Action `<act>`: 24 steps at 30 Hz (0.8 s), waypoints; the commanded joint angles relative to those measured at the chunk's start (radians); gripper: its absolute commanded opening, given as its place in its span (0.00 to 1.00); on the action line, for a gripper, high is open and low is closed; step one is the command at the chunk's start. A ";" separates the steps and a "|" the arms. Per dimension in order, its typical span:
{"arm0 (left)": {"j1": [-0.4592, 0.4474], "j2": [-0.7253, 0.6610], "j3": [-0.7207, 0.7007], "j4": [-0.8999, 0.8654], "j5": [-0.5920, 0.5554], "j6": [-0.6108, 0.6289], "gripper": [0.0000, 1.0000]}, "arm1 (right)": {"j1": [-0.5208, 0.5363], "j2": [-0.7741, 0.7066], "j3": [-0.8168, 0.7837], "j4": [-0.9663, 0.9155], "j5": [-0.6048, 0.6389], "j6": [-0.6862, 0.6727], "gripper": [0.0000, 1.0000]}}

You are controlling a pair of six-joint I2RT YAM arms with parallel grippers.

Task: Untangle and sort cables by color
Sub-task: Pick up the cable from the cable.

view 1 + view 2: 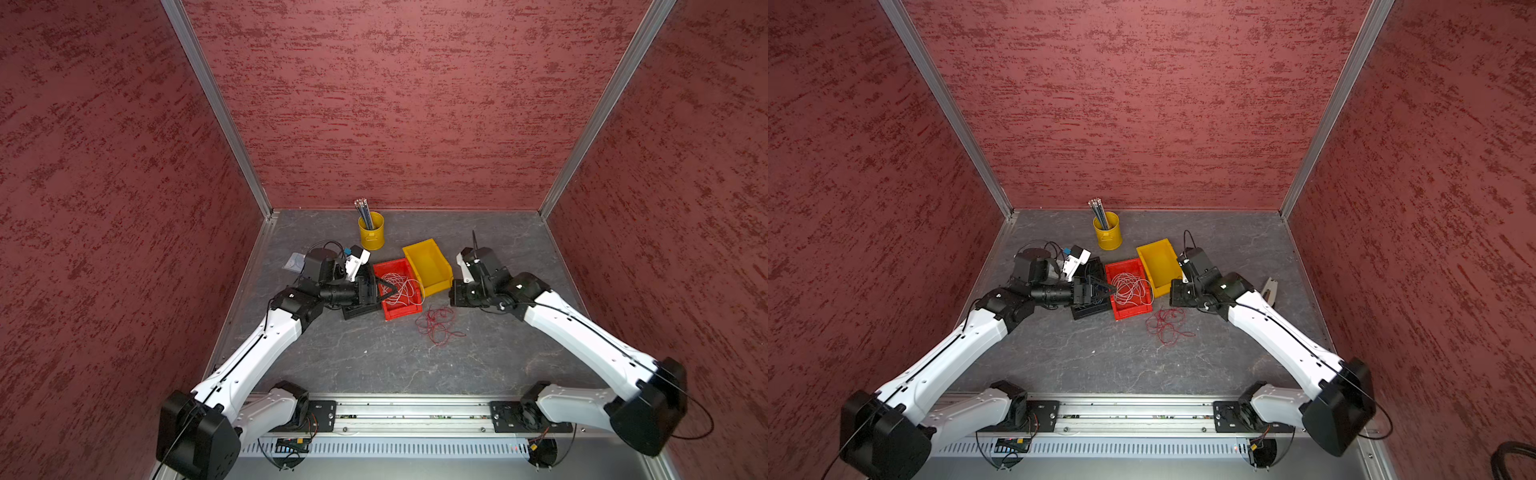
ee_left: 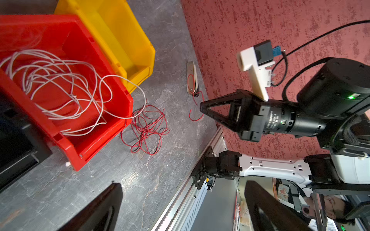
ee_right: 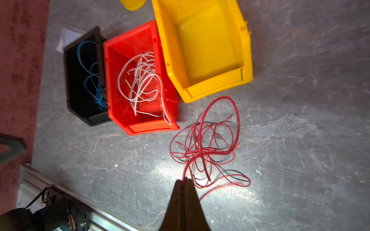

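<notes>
A tangle of red cables (image 1: 436, 326) (image 1: 1167, 326) (image 3: 204, 144) lies on the grey table in front of the bins. My right gripper (image 3: 184, 181) is shut on one red strand at the pile's edge; the left wrist view shows it (image 2: 202, 108) pinched to a point with a red end dangling below. Whitish cables (image 1: 399, 291) (image 2: 60, 86) fill the red bin (image 1: 403, 313) (image 3: 152, 128), one loop spilling over its rim. Blue cables (image 3: 90, 76) lie in the black bin (image 3: 86, 118). My left gripper (image 2: 184, 212) (image 1: 386, 291) stands open and empty over the red bin's left side.
An empty yellow bin (image 1: 428, 266) (image 3: 208, 50) stands right of the red one. A yellow cup of pencils (image 1: 371, 232) is at the back. A hand tool (image 1: 1268, 291) (image 2: 192, 78) lies by the right wall, a small clear bag (image 1: 293, 262) at the left.
</notes>
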 commanded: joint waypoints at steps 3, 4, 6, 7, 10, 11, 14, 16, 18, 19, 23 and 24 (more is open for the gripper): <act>-0.034 -0.086 -0.052 0.201 -0.013 0.028 1.00 | 0.007 -0.107 0.126 -0.132 0.090 -0.001 0.00; -0.040 -0.091 -0.052 0.220 -0.016 0.027 1.00 | 0.004 -0.119 0.153 -0.148 0.097 -0.002 0.00; -0.052 -0.090 -0.041 0.237 -0.011 0.038 1.00 | 0.005 -0.133 0.206 -0.171 0.105 -0.008 0.00; -0.059 -0.087 -0.034 0.238 -0.009 0.053 1.00 | 0.005 -0.135 0.239 -0.181 0.105 -0.012 0.00; -0.080 -0.085 -0.023 0.246 -0.011 0.090 1.00 | 0.005 -0.128 0.318 -0.190 0.091 -0.021 0.00; -0.083 -0.087 -0.023 0.249 -0.019 0.100 1.00 | 0.005 -0.120 0.342 -0.187 0.082 -0.026 0.00; -0.083 -0.084 -0.021 0.244 -0.031 0.099 1.00 | 0.004 -0.081 0.395 -0.164 0.031 -0.036 0.00; -0.084 -0.076 -0.015 0.230 -0.034 0.090 1.00 | 0.000 -0.047 0.422 -0.136 -0.020 -0.044 0.00; -0.081 -0.064 -0.010 0.222 -0.031 0.079 1.00 | -0.004 0.002 0.455 -0.123 -0.059 -0.057 0.00; -0.079 -0.058 -0.007 0.218 -0.032 0.074 1.00 | -0.006 0.031 0.473 -0.119 -0.075 -0.066 0.00; -0.070 -0.060 -0.004 0.192 -0.077 0.053 1.00 | -0.016 0.128 0.524 -0.089 -0.146 -0.085 0.00; -0.066 -0.063 -0.005 0.188 -0.081 0.053 1.00 | -0.019 0.148 0.534 -0.087 -0.160 -0.087 0.00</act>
